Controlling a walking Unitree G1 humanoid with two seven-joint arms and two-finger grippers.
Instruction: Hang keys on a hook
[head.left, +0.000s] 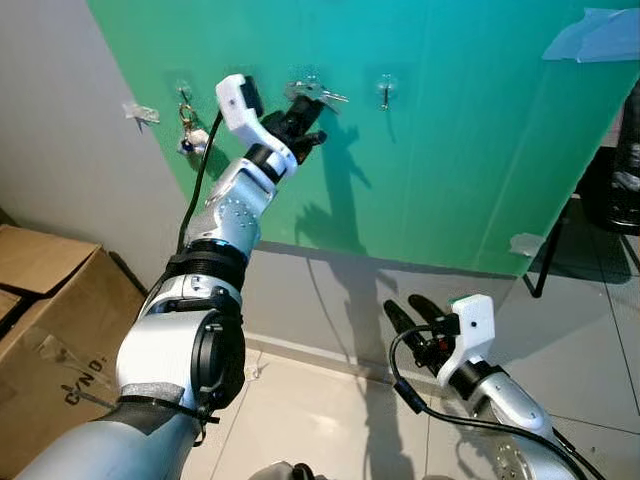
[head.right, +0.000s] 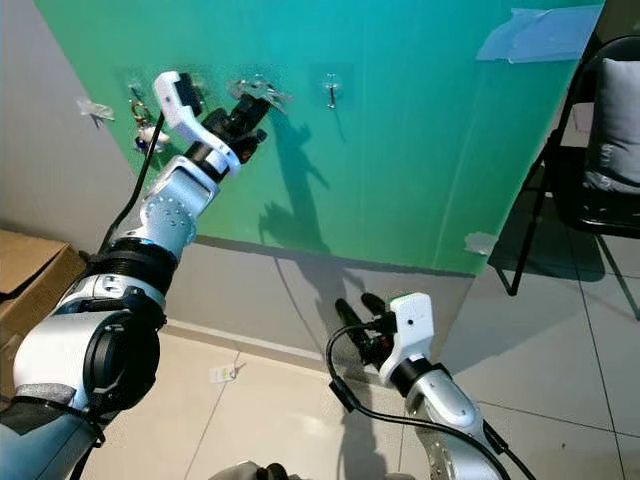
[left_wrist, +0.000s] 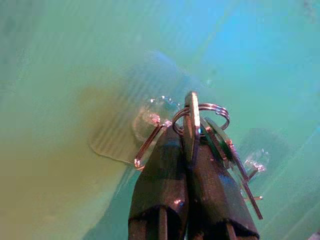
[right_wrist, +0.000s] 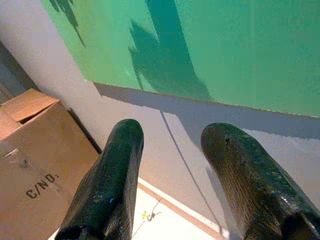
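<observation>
My left gripper (head.left: 305, 112) is raised to the green wall panel and shut on a bunch of silver keys (left_wrist: 200, 130) on a ring. In the left wrist view the key ring sits right beside a clear adhesive hook (left_wrist: 150, 120); whether it is over the hook I cannot tell. The keys (head.left: 318, 93) show at the middle hook (head.left: 303, 78). Another clear hook (head.left: 385, 92) is to the right, bare. A hook to the left (head.left: 185, 95) carries a different key bunch with a charm (head.left: 190, 135). My right gripper (head.left: 415, 312) hangs low and open, holding nothing.
Cardboard boxes (head.left: 45, 300) stand on the floor at the left. A black chair (head.right: 590, 170) is at the right. The green panel (head.left: 450, 150) is taped to a grey wall; tiled floor lies below.
</observation>
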